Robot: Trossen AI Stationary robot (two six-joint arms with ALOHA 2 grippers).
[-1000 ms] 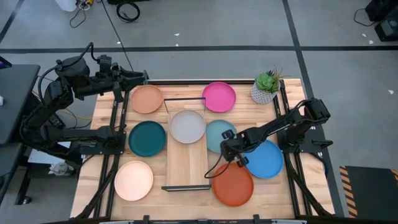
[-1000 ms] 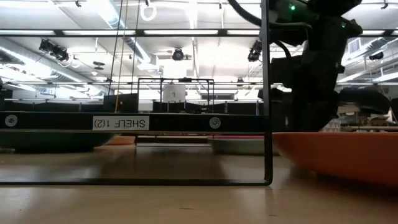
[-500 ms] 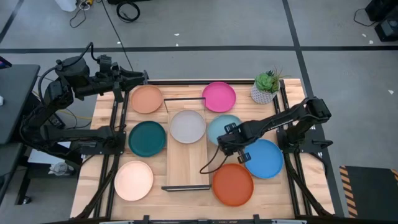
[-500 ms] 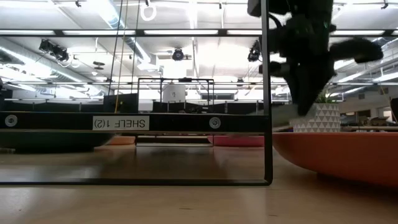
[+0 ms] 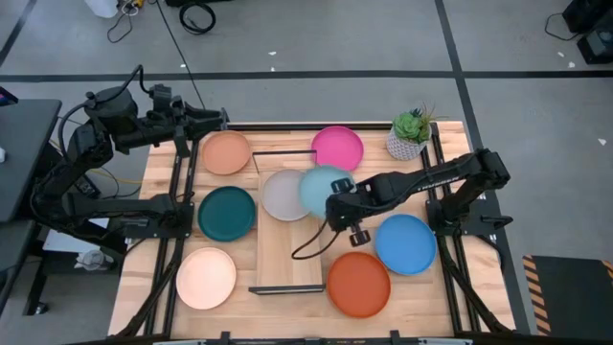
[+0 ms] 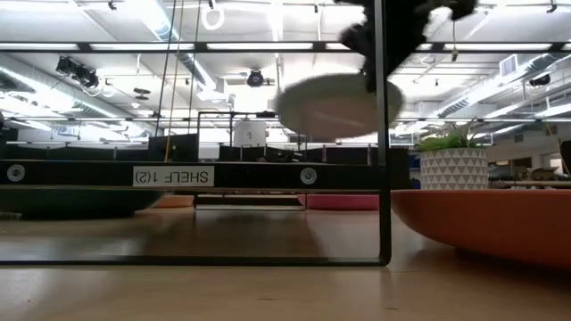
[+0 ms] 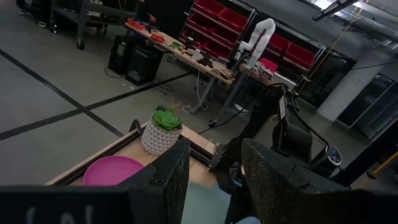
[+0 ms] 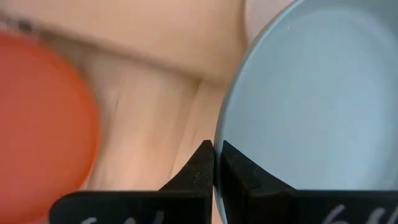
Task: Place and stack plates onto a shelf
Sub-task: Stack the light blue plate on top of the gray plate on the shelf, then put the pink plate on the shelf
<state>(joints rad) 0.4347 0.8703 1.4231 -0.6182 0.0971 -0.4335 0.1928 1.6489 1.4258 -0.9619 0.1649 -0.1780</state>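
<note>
My right gripper (image 5: 337, 207) is shut on the light blue plate (image 5: 323, 189), held in the air over the shelf's right rail and partly over the grey plate (image 5: 284, 195). The grey plate lies on the far part of the shelf (image 5: 285, 251). The low view shows the light blue plate (image 6: 335, 105) raised well above the shelf board. On the table lie the magenta (image 5: 337, 149), terracotta (image 5: 226, 152), dark teal (image 5: 227, 213), pale peach (image 5: 206, 278), red-orange (image 5: 358, 284) and bright blue (image 5: 405, 243) plates. My left gripper (image 5: 218, 119) waits open at the far left. My right gripper pinches the light blue plate's rim (image 8: 221, 138) between its two fingers (image 8: 200, 163), at the plate's near right edge. It comes at the plate from the table's right side. The plate is lifted clear and roughly level.
A potted plant (image 5: 410, 134) in a white pot stands at the far right corner. The shelf's black frame (image 6: 384, 134) rises along the board's edges. The shelf board's near half (image 5: 287, 264) is bare wood.
My right gripper has gone up and toward the table's left edge, a little toward the far edge. The light blue plate has been lifted clear of the table beside the shelf and now hangs over the shelf's right rail and the grey plate's edge.
</note>
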